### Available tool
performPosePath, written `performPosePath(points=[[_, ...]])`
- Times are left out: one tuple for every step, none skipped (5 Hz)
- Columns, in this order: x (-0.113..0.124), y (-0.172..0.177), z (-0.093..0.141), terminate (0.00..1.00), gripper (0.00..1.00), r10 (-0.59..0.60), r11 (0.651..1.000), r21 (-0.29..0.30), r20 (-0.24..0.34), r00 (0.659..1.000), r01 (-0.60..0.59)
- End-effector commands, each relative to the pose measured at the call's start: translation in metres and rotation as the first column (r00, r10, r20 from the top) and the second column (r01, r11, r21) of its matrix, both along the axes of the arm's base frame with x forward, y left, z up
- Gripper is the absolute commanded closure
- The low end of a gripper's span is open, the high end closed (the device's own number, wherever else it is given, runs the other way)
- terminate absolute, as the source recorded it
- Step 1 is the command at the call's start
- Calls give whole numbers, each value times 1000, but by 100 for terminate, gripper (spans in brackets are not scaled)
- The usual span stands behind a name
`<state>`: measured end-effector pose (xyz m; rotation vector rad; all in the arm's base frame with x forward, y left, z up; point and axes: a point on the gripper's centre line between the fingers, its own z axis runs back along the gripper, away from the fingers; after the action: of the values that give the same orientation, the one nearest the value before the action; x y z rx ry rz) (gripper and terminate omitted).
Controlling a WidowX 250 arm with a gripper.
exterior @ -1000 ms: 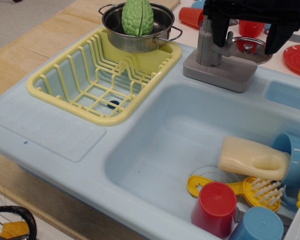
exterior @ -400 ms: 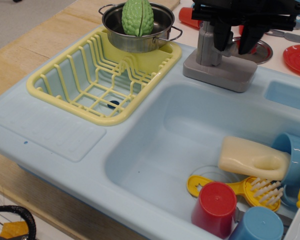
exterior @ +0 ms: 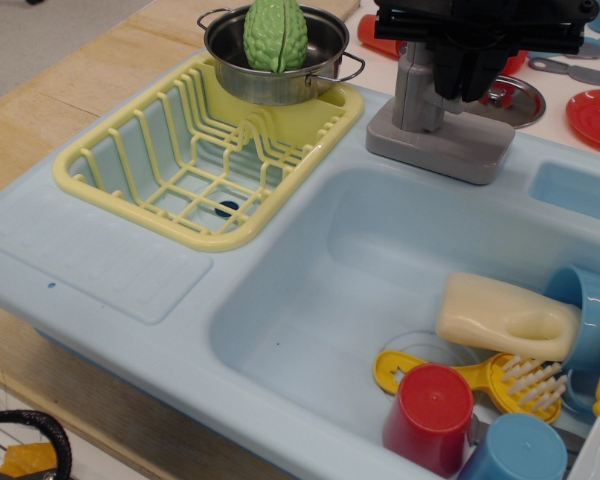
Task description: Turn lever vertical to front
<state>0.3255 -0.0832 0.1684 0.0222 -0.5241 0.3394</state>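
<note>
- Closing since a second ago, the black two-fingered claw [exterior: 467,82] has brought its widely spread fingers together beside the tall grey plastic tap column [exterior: 415,88]; they now look clenched.
- Judging by that, the grasp on the small grey plastic lever seems made, so the turn toward the front can begin.
- The lever itself is hidden behind the black fingers, to the column's right, above the broad grey rectangular tap base [exterior: 438,145]; whether it is truly pinched, I cannot tell.
</note>
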Motion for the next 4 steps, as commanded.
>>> performPosePath(points=[[-22, 3, 2, 0, 100, 45, 998, -57, 54, 998, -42], [-33, 3, -4, 0, 100, 68, 995, -80, 44, 997, -65], [-37, 3, -10, 0, 100, 83, 990, -112, 9, 996, -82], [-42, 2, -15, 0, 100, 99, 986, -136, 1, 995, -98]])
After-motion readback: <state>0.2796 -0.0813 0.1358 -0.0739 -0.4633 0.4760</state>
